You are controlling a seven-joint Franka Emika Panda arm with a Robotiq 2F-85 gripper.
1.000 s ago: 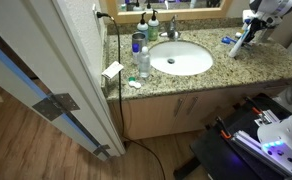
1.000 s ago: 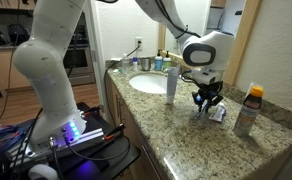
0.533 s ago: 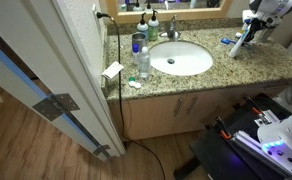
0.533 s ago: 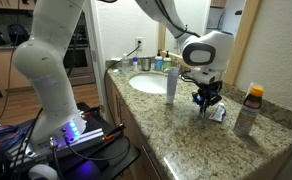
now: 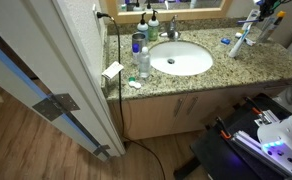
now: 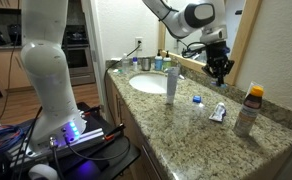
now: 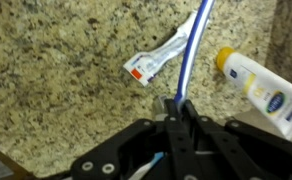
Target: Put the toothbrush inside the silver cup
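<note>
While the fingers (image 7: 169, 120) clamp one end, the slim blue-and-white toothbrush (image 7: 191, 50) is held above the speckled granite counter (image 7: 56, 60), well apart from the dull silver cup (image 5: 138, 43) across the sink (image 5: 181, 58).

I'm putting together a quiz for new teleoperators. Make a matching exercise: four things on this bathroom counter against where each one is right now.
Things:
1. toothbrush
2. white tube
3. silver cup
4. orange-capped bottle

Places:
A. upright beside the sink, next to the clear bottle
B. lying flat on the granite counter
C. standing at the counter end away from the sink
D. clamped in the gripper, held above the counter

Pairs: 1-D, 2-B, 3-A, 4-C.
</note>
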